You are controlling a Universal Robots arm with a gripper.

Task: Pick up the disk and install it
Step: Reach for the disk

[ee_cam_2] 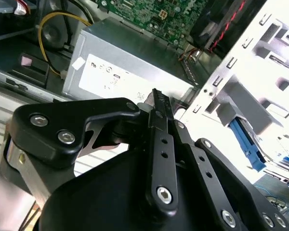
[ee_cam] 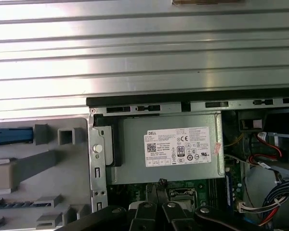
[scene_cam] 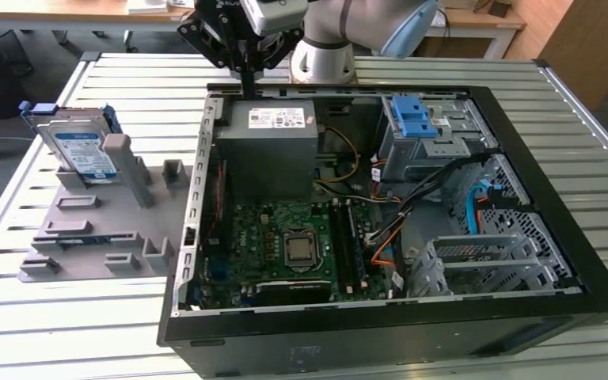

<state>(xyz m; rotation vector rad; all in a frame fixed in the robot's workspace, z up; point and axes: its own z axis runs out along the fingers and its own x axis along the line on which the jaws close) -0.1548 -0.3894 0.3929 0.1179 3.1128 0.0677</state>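
The disk (scene_cam: 78, 148), a silver drive with a white-and-blue label in a blue bracket, stands tilted at the far end of a grey fixture (scene_cam: 93, 229) on the exterior view's left. A blue edge of its bracket (ee_cam: 9, 135) shows in the first wrist view. My gripper (scene_cam: 247, 85) hangs over the back rim of the open computer case (scene_cam: 389, 317), well to the right of the disk. Its black fingers (ee_cam_2: 157, 103) point down, pressed together with nothing between them. The fingertips (ee_cam: 161, 183) sit just off the power-supply box.
Inside the case lie the grey power-supply box (scene_cam: 272, 146), a green motherboard (scene_cam: 283, 237), a metal drive cage with a blue latch (scene_cam: 420, 119) and loose cables (scene_cam: 389, 198). The case and fixture rest on a slatted metal table (scene_cam: 72, 332).
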